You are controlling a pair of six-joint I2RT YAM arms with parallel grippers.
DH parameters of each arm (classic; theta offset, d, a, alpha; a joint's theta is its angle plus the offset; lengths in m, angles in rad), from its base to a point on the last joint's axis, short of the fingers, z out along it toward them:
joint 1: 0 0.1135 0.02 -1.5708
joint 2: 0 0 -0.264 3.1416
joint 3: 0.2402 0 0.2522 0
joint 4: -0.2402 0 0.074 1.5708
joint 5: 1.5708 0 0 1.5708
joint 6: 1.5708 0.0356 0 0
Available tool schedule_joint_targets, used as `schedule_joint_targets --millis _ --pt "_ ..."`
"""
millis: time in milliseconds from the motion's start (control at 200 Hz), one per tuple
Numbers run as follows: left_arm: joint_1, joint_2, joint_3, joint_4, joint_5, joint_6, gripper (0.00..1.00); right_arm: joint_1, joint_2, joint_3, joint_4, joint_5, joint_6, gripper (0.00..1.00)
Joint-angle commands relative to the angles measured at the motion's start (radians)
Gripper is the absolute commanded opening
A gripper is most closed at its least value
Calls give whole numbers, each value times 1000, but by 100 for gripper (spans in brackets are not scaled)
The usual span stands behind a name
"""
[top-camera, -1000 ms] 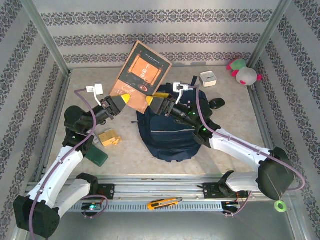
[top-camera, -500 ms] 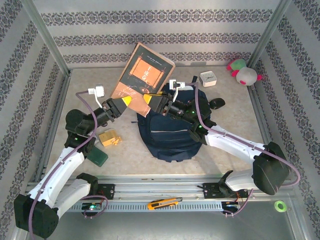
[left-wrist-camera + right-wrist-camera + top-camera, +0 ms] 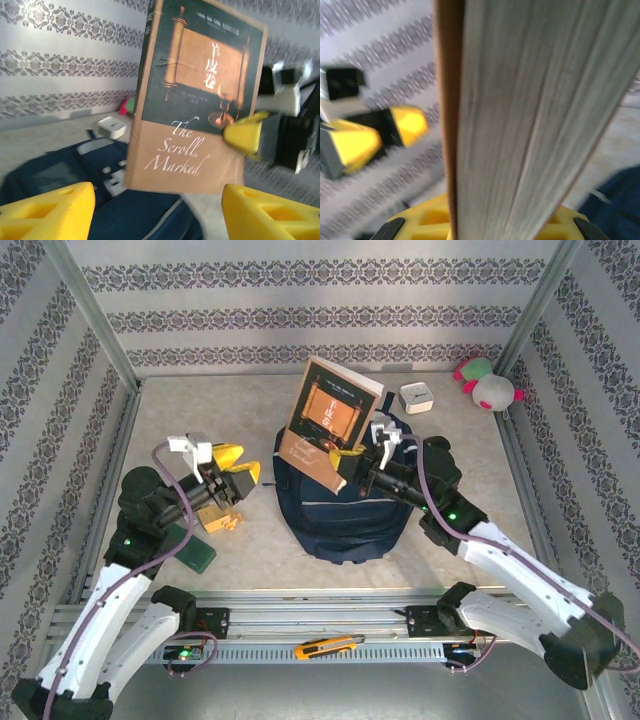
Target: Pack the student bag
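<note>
My right gripper [image 3: 351, 453] clamps the book [image 3: 328, 418] at a corner, left gripper [image 3: 240, 463] open — it may pivot, missing the bag [image 3: 340, 525].

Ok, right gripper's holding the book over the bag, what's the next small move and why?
Probably ease the book down toward the top end of the student bag. The right gripper clamps its lower edge, holding it standing up above the bag; the left gripper stands open to the left, apart from it. Whether the bag's mouth is open I cannot tell, so go slowly.
</note>
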Motion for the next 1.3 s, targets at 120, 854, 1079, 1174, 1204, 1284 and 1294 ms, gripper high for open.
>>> schedule_joint_targets --millis 120,854,1079,1174,1204,1284,1294 --pt "-27 34 155 -555 55 669 71 15 -125 -5 -518 -8 -641 0" --pt "-285 246 204 -637 -36 968 82 159 89 140 -815 14 -1008 0" --pt "-337 307 196 -543 13 934 58 161 98 159 -768 -18 -978 0" --pt "-341 286 173 -473 21 885 29 150 89 171 -755 -23 -962 0" --pt "-340 271 162 -448 22 867 20 141 82 172 -752 -26 -952 3" --pt "-339 227 135 -382 20 815 5 101 41 162 -736 -32 -921 28" --pt "-339 224 130 -372 20 808 4 93 32 158 -733 -34 -917 31"
